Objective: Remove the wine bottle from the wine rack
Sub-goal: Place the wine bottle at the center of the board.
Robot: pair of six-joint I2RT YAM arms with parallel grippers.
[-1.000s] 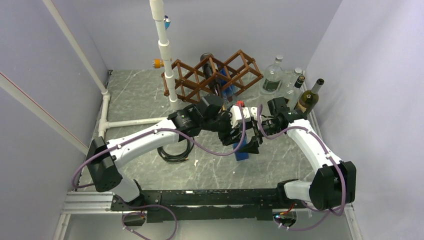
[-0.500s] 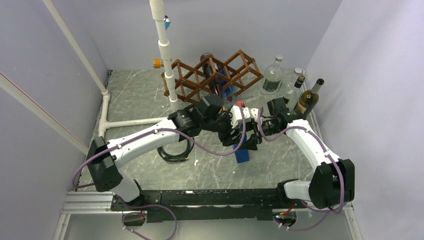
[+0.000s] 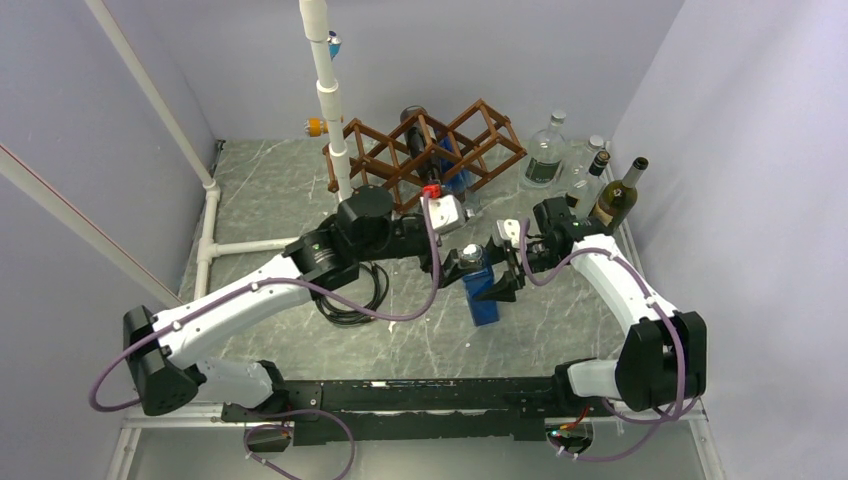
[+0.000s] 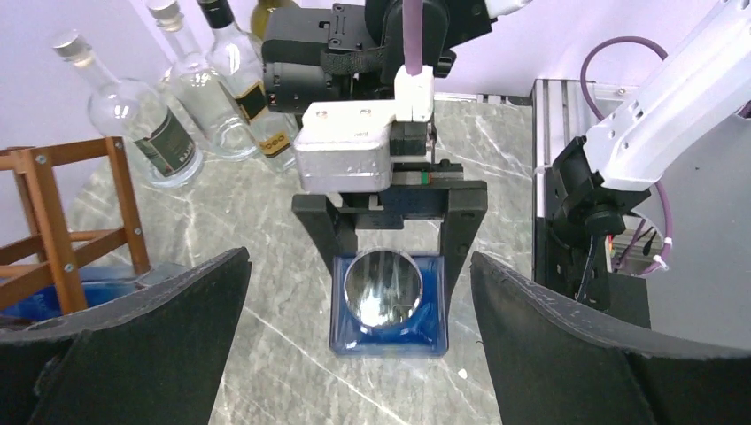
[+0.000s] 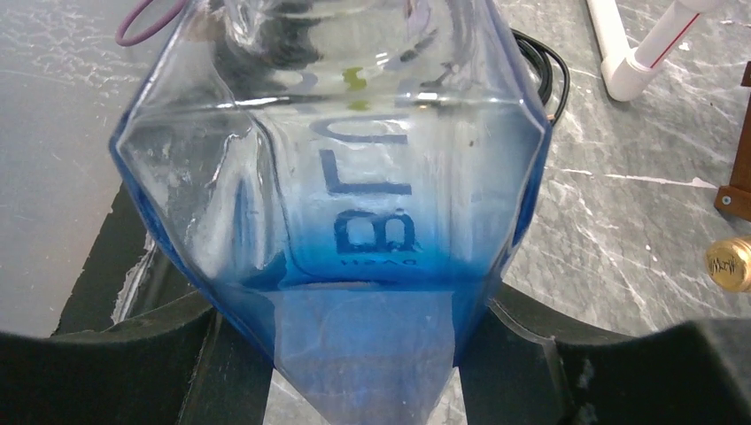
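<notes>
Blue-tinted, the square glass bottle [image 3: 481, 295] is held in the air above the grey marbled surface [image 3: 280, 190], right of its middle and well apart from the dark brown wooden lattice rack [image 3: 440, 148] at the far edge. Your right tool [image 5: 354, 354] is nearer, clamped on its body. Your left tool [image 4: 359, 261] hangs above the cap, jaws wide apart and holding nothing. A dark bottle [image 3: 414, 135] lies in the rack; something blue low beside it is hard to make out.

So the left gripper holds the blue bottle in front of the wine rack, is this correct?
Not quite: the right gripper holds the blue bottle in front of the wine rack. The left wrist view shows its fingers on both sides of the bottle, and the left gripper open.
</notes>
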